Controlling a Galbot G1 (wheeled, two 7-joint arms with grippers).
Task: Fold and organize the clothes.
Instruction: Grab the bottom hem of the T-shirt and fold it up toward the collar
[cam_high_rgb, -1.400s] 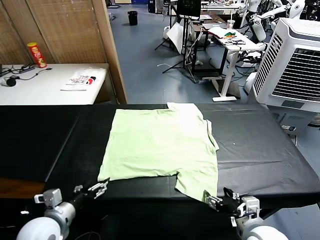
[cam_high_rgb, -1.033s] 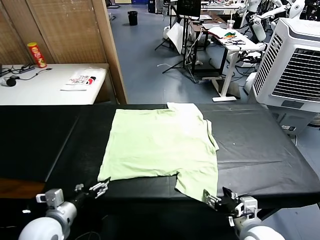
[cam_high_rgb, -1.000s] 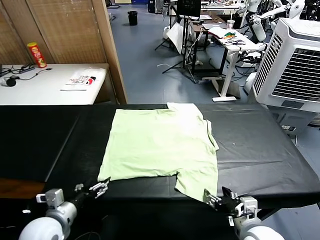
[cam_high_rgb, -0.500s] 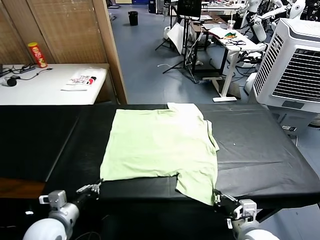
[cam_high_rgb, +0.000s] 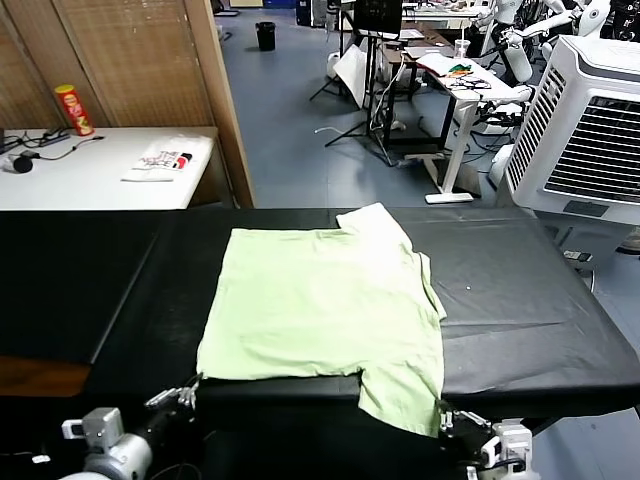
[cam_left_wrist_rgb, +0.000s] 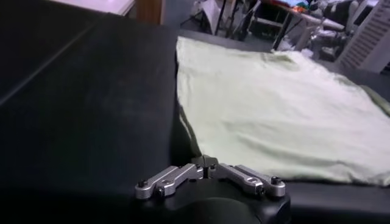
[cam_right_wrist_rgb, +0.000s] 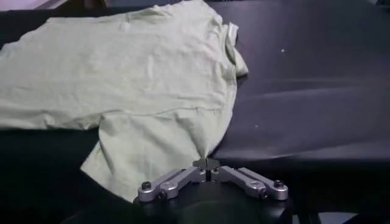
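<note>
- Right now I see one pale green T-shirt (cam_high_rgb: 325, 305) lying flat in the middle of the frame on the black worktop (cam_high_rgb: 520, 300), its near hem running along the worktop's front edge at the bottom of the head view.
- My left gripper (cam_high_rgb: 186, 393) sits at the lower left of the frame, fingers pinched together on the shirt's near-left hem corner; the left wrist view shows the fabric edge running straight into the closed tips (cam_left_wrist_rgb: 207, 163).
- My right gripper (cam_high_rgb: 447, 420) is at the lower right, also closed, clamped on the tip of the sleeve flap that hangs toward the front edge; the right wrist view shows the cloth pinched at the tips (cam_right_wrist_rgb: 207, 162).
- One sleeve (cam_high_rgb: 372, 222) pokes up at the shirt's far edge, close to the worktop's back edge.
- Bare black surface stretches wide on both sides of the shirt, more on the left of the frame than on the right.
- Upper left, a white side table (cam_high_rgb: 70, 175) carries one red can (cam_high_rgb: 73, 108) and one folded white printed item (cam_high_rgb: 165, 158).
- One large white cooling unit (cam_high_rgb: 585, 120) stands at the upper right, beyond the worktop's corner.
</note>
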